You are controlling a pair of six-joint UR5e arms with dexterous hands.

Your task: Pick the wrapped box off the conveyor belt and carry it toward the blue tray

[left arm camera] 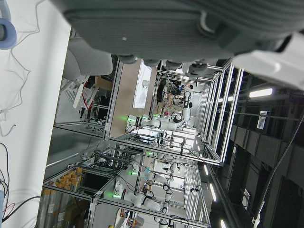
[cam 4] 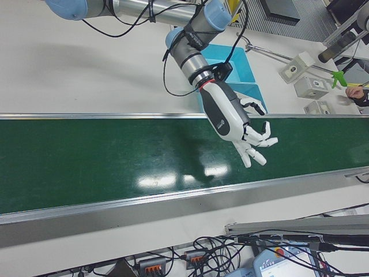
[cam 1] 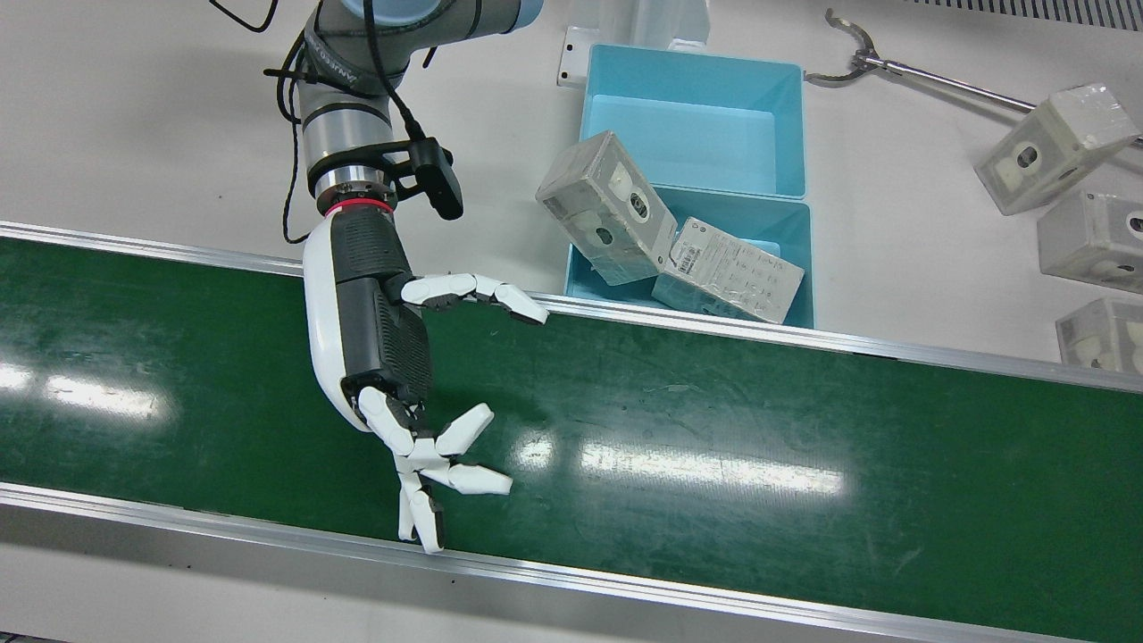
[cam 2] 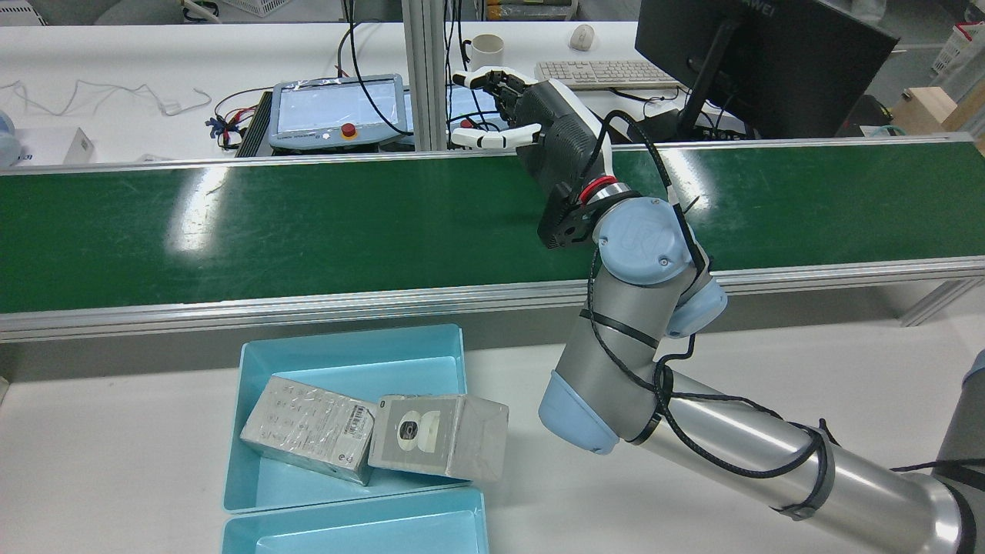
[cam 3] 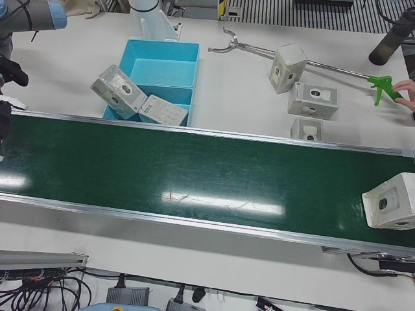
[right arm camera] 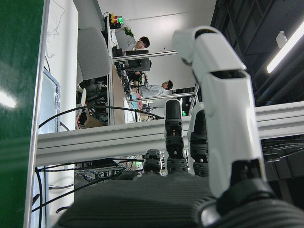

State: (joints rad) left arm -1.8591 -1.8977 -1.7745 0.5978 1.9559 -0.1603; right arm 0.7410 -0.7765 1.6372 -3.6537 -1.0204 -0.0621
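Front view | right hand (cam 1: 379,357) over conveyor belt (cam 1: 714,429) | fingers spread, empty

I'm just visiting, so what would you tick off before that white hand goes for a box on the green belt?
1. Right hand empty with fingers spread: ok.
2. Right hand over the conveyor belt: ok.
3. Wrapped box on the belt: ok, at the far end in the left-front view.
4. Box within the hand's grasp: not ok, a long stretch of bare belt lies between them.
5. Room in the blue tray: ok, the far compartment is empty; two boxes already lie in its near compartment, one leaning over the rim.
6. Left hand clear of the path: cannot tell; only its own camera shows it.
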